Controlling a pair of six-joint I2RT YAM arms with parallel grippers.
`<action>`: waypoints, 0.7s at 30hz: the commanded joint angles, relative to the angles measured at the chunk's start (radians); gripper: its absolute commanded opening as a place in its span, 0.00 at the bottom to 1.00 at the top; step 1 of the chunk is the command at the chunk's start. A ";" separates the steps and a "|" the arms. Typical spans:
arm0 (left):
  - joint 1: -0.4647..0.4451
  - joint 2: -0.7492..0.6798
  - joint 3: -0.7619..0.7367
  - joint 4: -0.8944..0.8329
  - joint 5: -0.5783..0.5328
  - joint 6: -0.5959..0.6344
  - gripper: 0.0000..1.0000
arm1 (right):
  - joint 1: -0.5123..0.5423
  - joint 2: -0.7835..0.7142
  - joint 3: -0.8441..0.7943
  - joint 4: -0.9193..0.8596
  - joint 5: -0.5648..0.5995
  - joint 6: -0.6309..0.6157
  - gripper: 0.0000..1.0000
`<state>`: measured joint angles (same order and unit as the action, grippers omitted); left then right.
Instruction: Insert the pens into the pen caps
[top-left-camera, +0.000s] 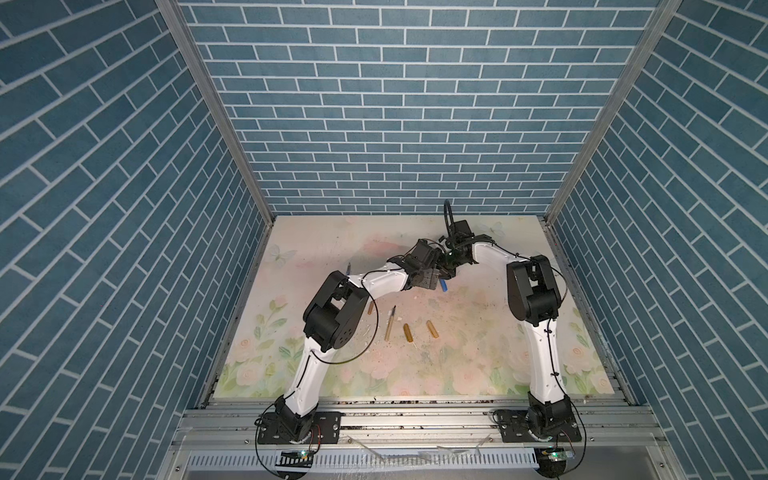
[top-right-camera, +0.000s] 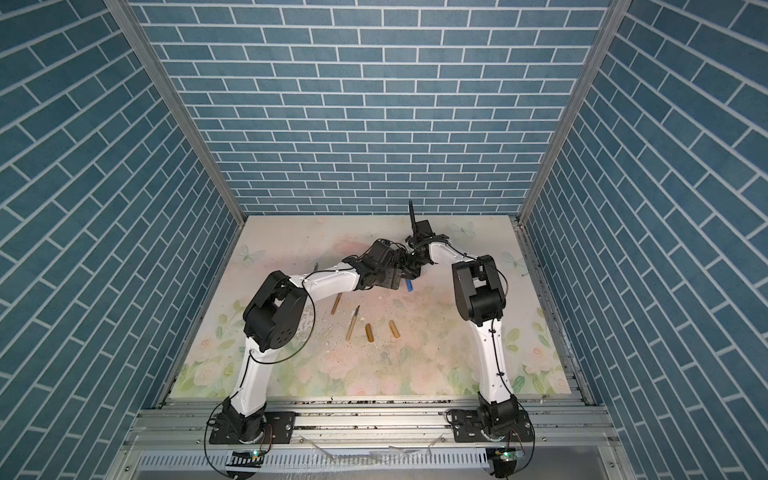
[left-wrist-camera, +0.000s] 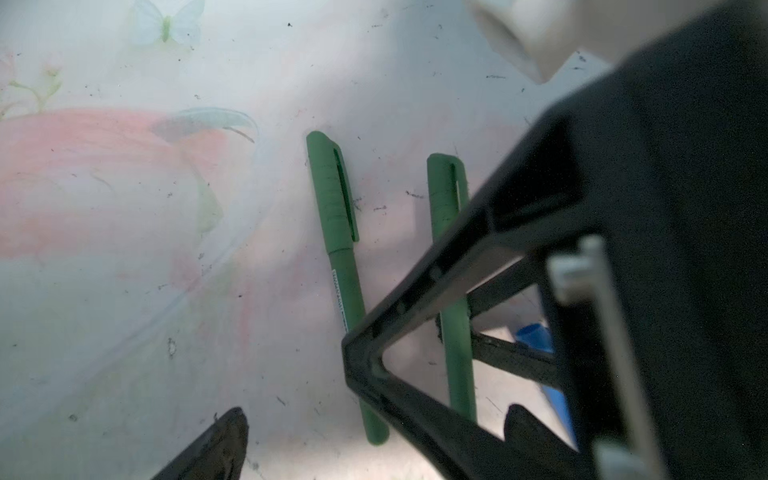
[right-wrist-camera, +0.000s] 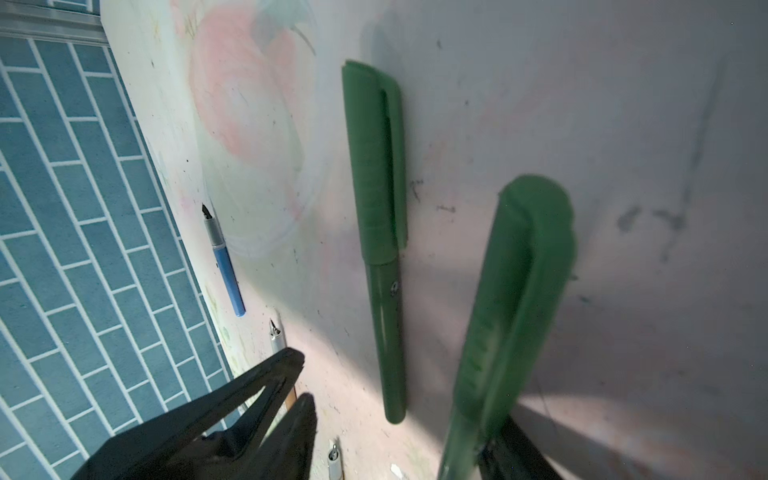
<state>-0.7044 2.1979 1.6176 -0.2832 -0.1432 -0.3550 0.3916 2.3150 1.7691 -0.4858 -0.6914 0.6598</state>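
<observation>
At the back middle of the desk (top-left-camera: 478, 357), your two arms meet over the green pair, already capped and lying side by side, nearly parallel: the first green pen (left-wrist-camera: 338, 249) and the second green pen (right-wrist-camera: 515, 291). Your left jaws stand wide and empty just above them. Your right jaws stand partly apart around the second green pen, which sits against one finger (right-wrist-camera: 513, 455) while the other finger is clear of it, so I judge it loose rather than pinched. The coming move most likely turns on the blue pair. The blue cap (top-left-camera: 444, 285) lies just beside both jaws, on the side toward the arm bases. The blue pen (right-wrist-camera: 224, 262) lies well apart, on the left side of the desk beside the elbow of your left arm (top-left-camera: 332, 299), its long axis roughly front to back with the dark tip toward the back wall. Your left arm is plainly nearer that pen, and either arm reaches the cap. The golden-brown pens (top-right-camera: 353, 323) and amber caps (top-right-camera: 369, 333) wait nearer the front.
</observation>
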 joint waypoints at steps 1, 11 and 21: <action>-0.006 0.039 0.044 -0.067 -0.039 0.008 0.96 | -0.003 -0.029 -0.022 0.002 -0.007 0.037 0.62; -0.003 0.123 0.148 -0.156 -0.107 -0.055 0.91 | -0.003 -0.030 -0.037 0.001 -0.023 0.030 0.61; 0.026 0.117 0.118 -0.130 -0.112 -0.149 0.88 | -0.007 -0.033 -0.003 -0.114 0.002 -0.053 0.61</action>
<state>-0.6979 2.3020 1.7443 -0.4019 -0.2310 -0.4534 0.3893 2.3096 1.7550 -0.4923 -0.7094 0.6643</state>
